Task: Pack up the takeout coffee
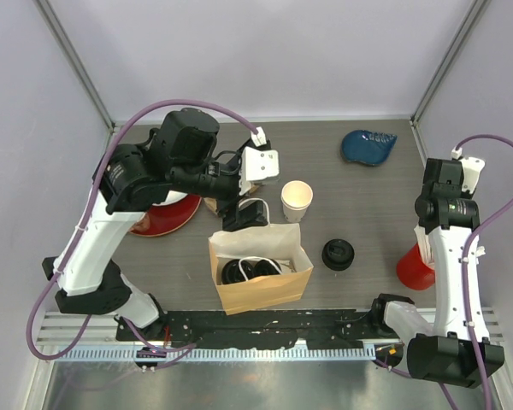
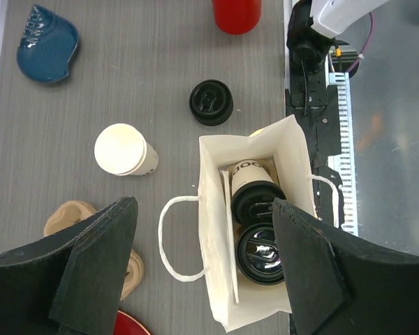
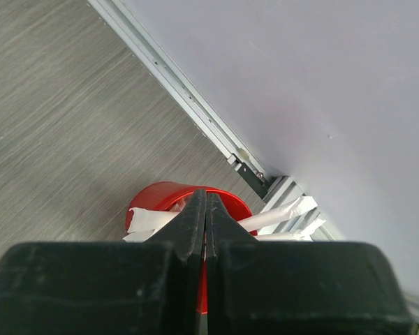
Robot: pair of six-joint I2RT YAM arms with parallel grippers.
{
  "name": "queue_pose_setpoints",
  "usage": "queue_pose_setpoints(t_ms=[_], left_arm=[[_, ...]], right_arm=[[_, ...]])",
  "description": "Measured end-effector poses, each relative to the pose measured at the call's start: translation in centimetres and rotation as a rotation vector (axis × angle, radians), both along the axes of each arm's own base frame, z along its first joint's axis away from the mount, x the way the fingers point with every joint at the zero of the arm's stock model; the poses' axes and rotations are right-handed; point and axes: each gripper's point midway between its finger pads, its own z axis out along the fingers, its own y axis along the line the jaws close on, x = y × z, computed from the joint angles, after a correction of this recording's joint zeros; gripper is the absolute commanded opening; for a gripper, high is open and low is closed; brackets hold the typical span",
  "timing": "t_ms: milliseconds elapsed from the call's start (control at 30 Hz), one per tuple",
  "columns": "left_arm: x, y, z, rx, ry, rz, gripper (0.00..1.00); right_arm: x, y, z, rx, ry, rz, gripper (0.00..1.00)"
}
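Note:
Two white paper coffee cups with black sip lids [image 2: 257, 199] [image 2: 260, 252] stand side by side inside an open paper bag [image 2: 220, 293]. In the top view the lids [image 1: 250, 271] show in the bag [image 1: 261, 297] at the table's near middle. My left gripper [image 2: 204, 262] is open and empty, high above the bag's far side, its fingers [image 2: 91, 269] spread wide; it also shows in the top view [image 1: 250, 213]. My right gripper [image 3: 206, 202] is shut and empty, hovering over a red cup [image 3: 153, 202] at the right, far from the bag.
A white cup with no black lid [image 1: 296, 199] stands behind the bag. A stack of black lids [image 1: 338, 254] lies right of the bag. The red cup [image 1: 413, 269] holds wrapped straws [image 3: 286, 213]. A blue dish [image 1: 368, 145], a red plate [image 1: 167, 215] and a beige object [image 2: 70, 216] lie further off.

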Motion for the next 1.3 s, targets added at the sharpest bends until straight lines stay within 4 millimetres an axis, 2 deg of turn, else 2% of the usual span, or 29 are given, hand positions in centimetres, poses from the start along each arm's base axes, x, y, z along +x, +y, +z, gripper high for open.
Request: queue_pose_setpoints(t_ms=[67, 167, 267, 500, 600, 700, 833, 967, 1300], left_arm=[[0.0, 0.0, 0.1, -0.003, 0.005, 0.004, 0.82], [-0.1, 0.0, 0.1, -0.005, 0.017, 0.012, 0.82], [-0.1, 0.1, 0.3, -0.009, 0.017, 0.016, 0.82], [-0.1, 0.1, 0.4, -0.013, 0.016, 0.017, 0.82], [-0.1, 0.1, 0.4, -0.013, 0.015, 0.017, 0.82], [-0.1, 0.1, 0.4, -0.012, 0.012, 0.016, 0.82], [-0.1, 0.1, 0.4, -0.012, 0.011, 0.016, 0.82], [-0.1, 0.1, 0.5, -0.014, 0.010, 0.016, 0.82], [-0.3, 0.3, 1.7, -0.047, -0.010, 0.015, 0.82]], right_arm=[[-0.1, -0.2, -0.7, 0.002, 0.012, -0.009, 0.02], [-0.3, -0.3, -1.1, 0.003, 0.020, -0.014, 0.14], [-0.4, -0.4, -0.7, -0.007, 0.003, -0.019, 0.20], [-0.6, -0.5, -0.3, -0.014, -0.016, -0.028, 0.20], [-0.6, -0.5, -0.3, -0.013, -0.016, -0.029, 0.31], [-0.9, -0.3, -0.3, -0.002, -0.010, -0.028, 0.36], [-0.7, 0.2, 1.1, 0.027, -0.051, -0.016, 0.43], [-0.9, 0.6, 2.2, 0.047, -0.083, -0.014, 0.44], [-1.9, 2.2, 1.7, 0.136, -0.045, 0.020, 0.47]])
